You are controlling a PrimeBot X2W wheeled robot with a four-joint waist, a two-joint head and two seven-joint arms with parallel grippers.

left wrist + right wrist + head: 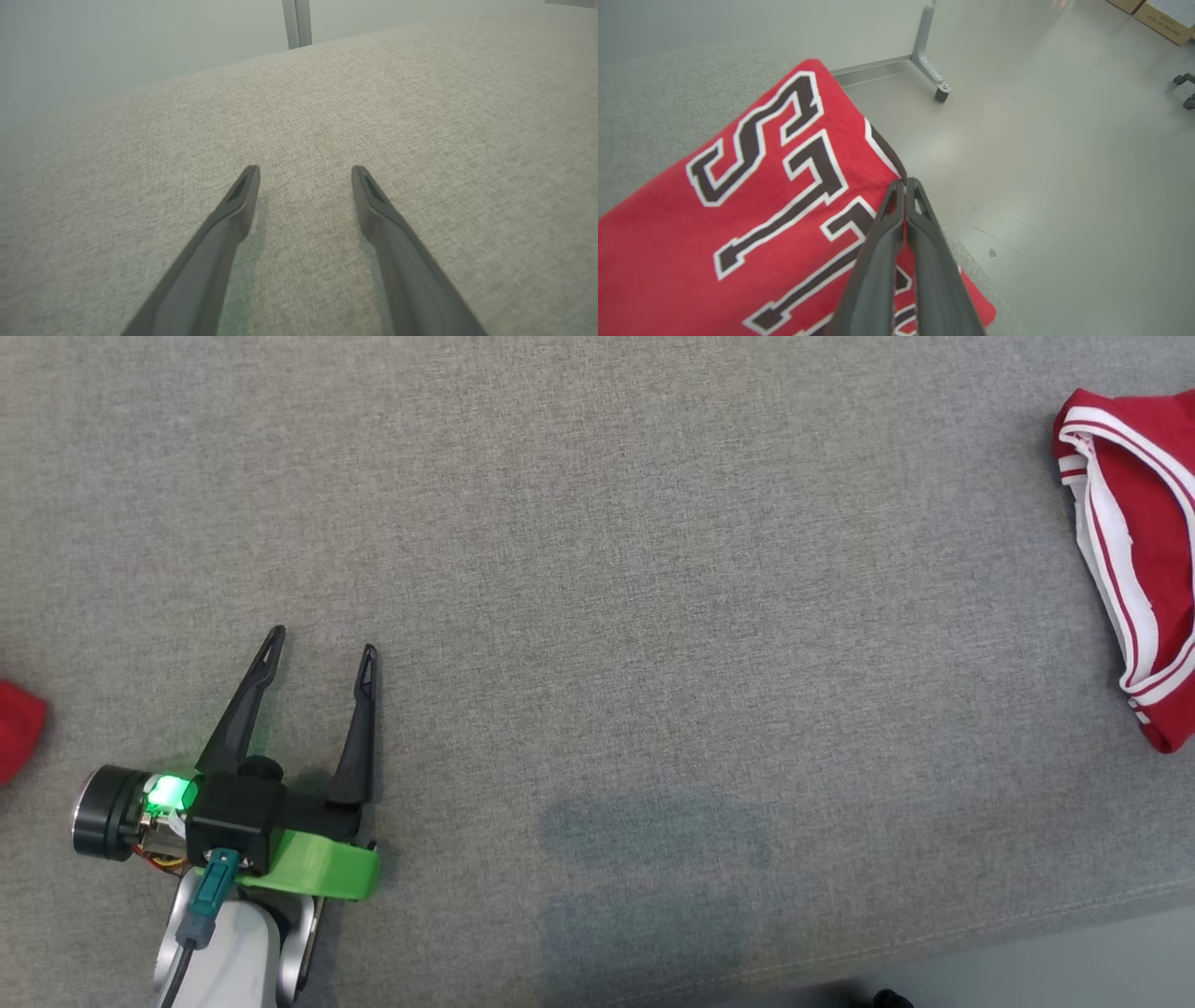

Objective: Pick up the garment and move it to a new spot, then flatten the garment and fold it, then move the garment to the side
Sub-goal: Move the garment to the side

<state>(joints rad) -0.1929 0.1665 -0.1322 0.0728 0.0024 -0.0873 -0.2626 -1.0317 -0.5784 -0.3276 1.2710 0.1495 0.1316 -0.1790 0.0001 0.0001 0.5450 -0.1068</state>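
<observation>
Left gripper (322,644) lies low over grey woven fabric surface (653,569), fingers spread wide. Right gripper (905,183) fingers are pressed together over red soft garment with dark white-outlined lettering (668,261), lying flat at the surface's edge.

The garment (1156,513) is a red jersey with white and red striped trim. It lies loosely folded on the grey surface (597,616), far to its right side. From the right wrist, its cloth lies flat, with big dark letters outlined in white, reaching the surface's edge.
</observation>
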